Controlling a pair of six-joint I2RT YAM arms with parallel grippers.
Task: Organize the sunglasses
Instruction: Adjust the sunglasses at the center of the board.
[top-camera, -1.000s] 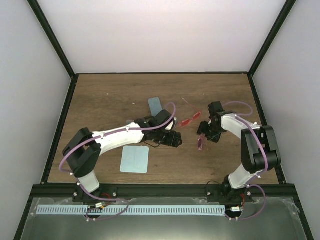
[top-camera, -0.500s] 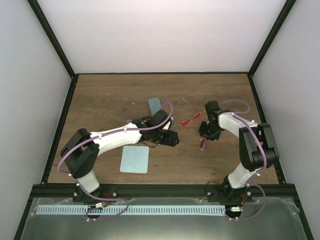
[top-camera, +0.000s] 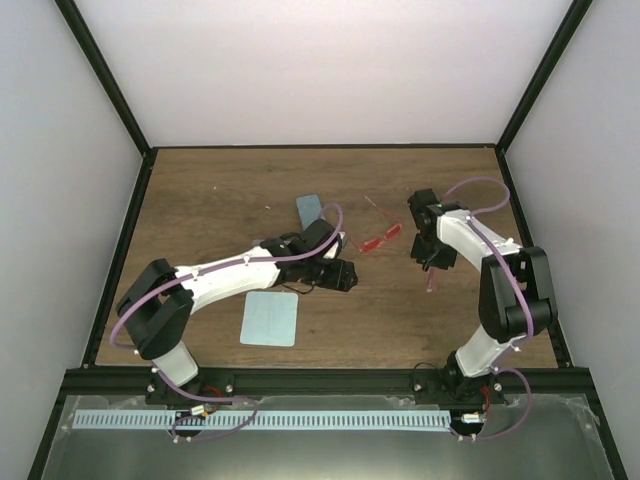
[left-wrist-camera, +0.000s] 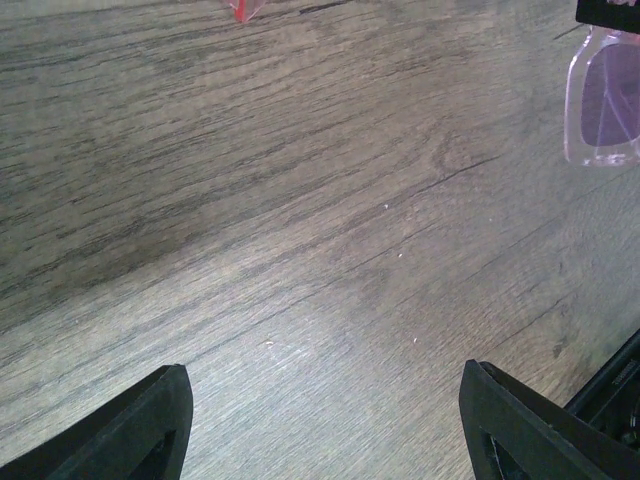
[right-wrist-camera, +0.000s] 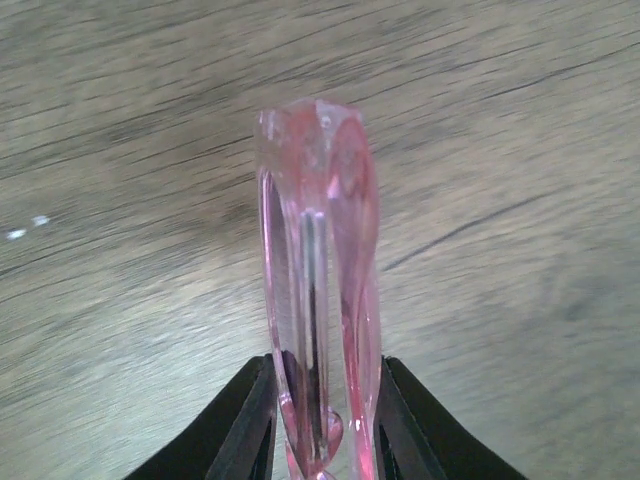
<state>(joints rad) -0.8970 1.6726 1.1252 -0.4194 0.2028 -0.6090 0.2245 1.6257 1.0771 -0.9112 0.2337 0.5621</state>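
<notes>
My right gripper is shut on the translucent pink sunglasses. They are folded and hang from the jaws above the table. In the right wrist view they stand upright between my fingertips. The red-orange sunglasses lie on the wood between the two arms. My left gripper is open and empty, low over bare wood just left of them. In the left wrist view a pink lens shows at the top right and a red-orange tip at the top edge.
A blue-grey oblong case lies behind the left arm. A pale teal cloth lies flat at the front left of centre. Black frame posts and white walls close in the table on three sides.
My right gripper has swung to the right and slightly back, carrying the pink sunglasses with it. The left arm has barely shifted.
</notes>
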